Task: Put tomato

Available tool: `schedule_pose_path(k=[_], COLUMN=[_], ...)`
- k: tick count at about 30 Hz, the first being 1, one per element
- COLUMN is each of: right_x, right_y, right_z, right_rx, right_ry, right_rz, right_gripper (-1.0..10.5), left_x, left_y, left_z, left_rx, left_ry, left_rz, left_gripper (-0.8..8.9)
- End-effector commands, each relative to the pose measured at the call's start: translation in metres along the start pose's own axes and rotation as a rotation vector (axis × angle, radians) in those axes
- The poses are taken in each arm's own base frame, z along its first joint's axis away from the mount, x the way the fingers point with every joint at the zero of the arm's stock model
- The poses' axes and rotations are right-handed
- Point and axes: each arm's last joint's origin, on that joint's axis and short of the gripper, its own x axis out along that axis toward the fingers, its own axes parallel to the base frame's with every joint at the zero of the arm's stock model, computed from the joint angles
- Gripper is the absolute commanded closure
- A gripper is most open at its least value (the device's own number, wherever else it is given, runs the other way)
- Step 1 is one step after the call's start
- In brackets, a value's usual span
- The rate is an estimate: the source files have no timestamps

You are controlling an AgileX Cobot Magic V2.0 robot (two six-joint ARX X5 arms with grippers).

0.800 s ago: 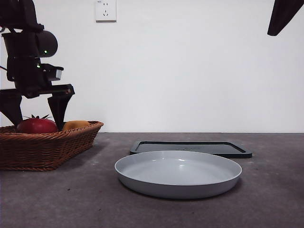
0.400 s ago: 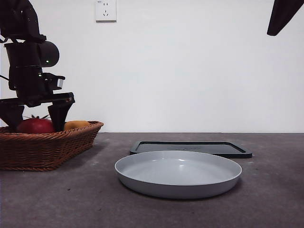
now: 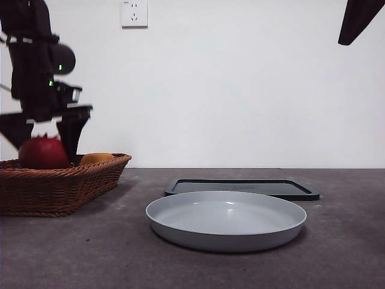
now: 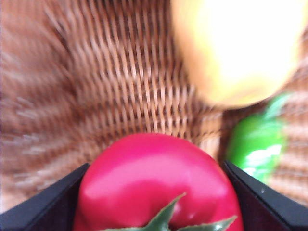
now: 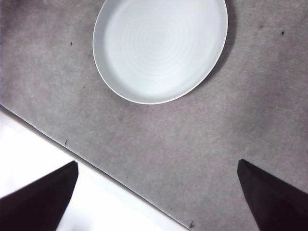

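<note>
The red tomato (image 3: 43, 152) with a green stem is held between the jaws of my left gripper (image 3: 45, 135), lifted slightly above the wicker basket (image 3: 60, 186) at the left. In the left wrist view the tomato (image 4: 154, 185) fills the space between both black jaws. A grey plate (image 3: 225, 220) lies at the table's middle; it also shows in the right wrist view (image 5: 161, 48). My right gripper (image 5: 159, 202) is open and empty, high above the table, a black tip at the front view's top right corner (image 3: 358, 21).
An orange-yellow fruit (image 3: 96, 158) and a green vegetable (image 4: 255, 139) lie in the basket. A dark flat tray (image 3: 240, 187) lies behind the plate. A wall socket (image 3: 133, 13) is on the white wall. The table's edge (image 5: 96, 166) runs below the right gripper.
My left gripper came down around the tomato, shut on it and has lifted it a little out of the basket. The right arm has not moved.
</note>
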Motion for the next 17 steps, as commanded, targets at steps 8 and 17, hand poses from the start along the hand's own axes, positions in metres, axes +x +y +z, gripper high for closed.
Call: schedule_pose_path(k=[8, 17], right_x=[-0.008, -0.028], right_y=[0.002, 0.004], right_z=[0.003, -0.007], right_rx=[-0.017, -0.027], right_ry=[-0.052, -0.133], right_rz=[-0.033, -0.104], right_gripper=[3.4, 3.4], left_x=[-0.077, -0.093], left_y=[-0.049, -0.156], left_z=[0.011, -0.017], left_rx=[0.019, 0.264], left_ry=[-0.062, -0.031], left_rz=[-0.144, -0.226], left_gripper=[5.34, 5.34])
